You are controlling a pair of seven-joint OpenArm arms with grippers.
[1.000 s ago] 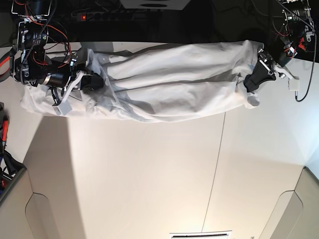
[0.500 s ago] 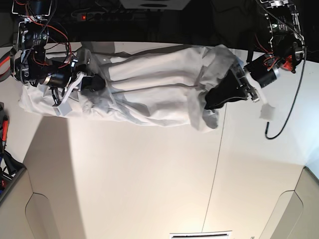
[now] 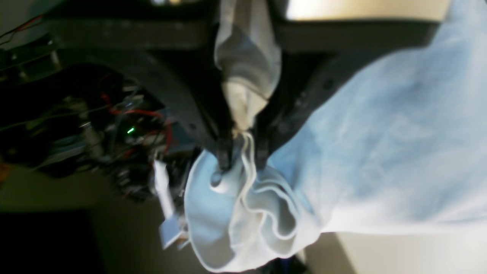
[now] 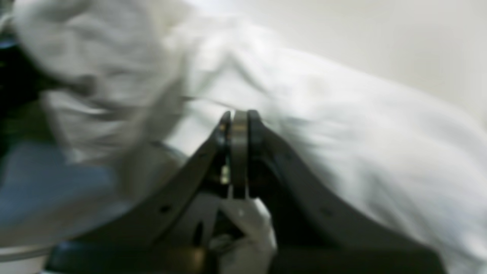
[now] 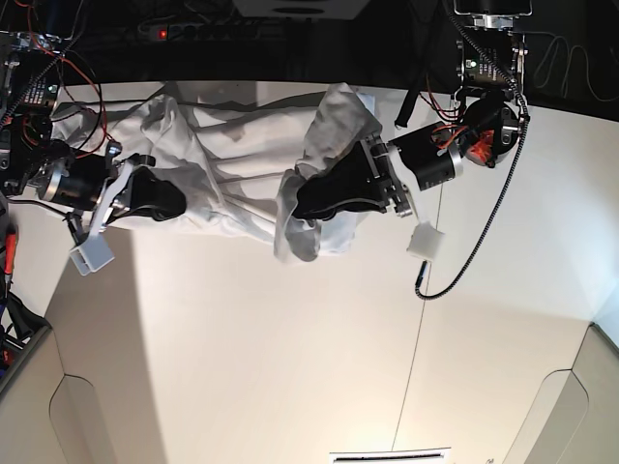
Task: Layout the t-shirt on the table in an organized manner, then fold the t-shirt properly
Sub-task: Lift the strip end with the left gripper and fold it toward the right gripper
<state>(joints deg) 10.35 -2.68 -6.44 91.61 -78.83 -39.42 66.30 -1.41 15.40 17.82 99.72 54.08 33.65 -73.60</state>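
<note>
White thin wrinkled t-shirt (image 5: pixel 242 155) on matte off-white table (image 5: pixel 290 338); left gripper (image 3: pixel 240 154) clenched on hemmed edge, carrying it across for fold; right gripper (image 4: pixel 239 121) clenched but empty, raised above other end.

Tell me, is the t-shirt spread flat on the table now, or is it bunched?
Bunched. The t-shirt lies in wrinkled folds, one end doubled over where the left gripper pinches it; the right gripper is shut but empty above the other end.
</note>
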